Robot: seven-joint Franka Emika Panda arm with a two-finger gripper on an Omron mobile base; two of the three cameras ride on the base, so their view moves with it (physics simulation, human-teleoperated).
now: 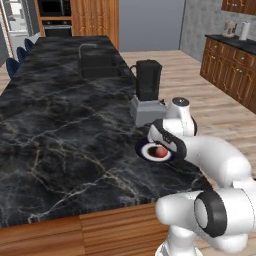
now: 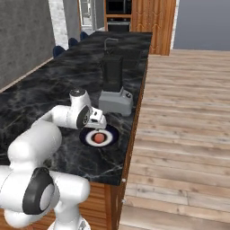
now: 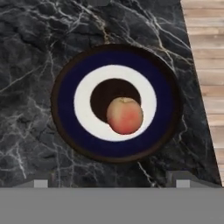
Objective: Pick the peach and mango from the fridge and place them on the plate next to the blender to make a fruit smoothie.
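Jaws were spread wide, nothing held | gripper (image 3: 113, 183) hung over plate (image 3: 65, 83) | peach (image 3: 124, 115) sat on plate, just off ctr | blender (image 1: 147, 90) stood just beside plate.

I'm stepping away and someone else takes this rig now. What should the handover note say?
Gripper: open, holding nothing, above the plate.
Peach: lying on the plate, a little off its middle.
Plate: on the black marble counter near its edge, just in front of the blender.
Done: peach delivered.
Left: the mango; by the task it comes from the fridge and goes on the same plate beside the peach.
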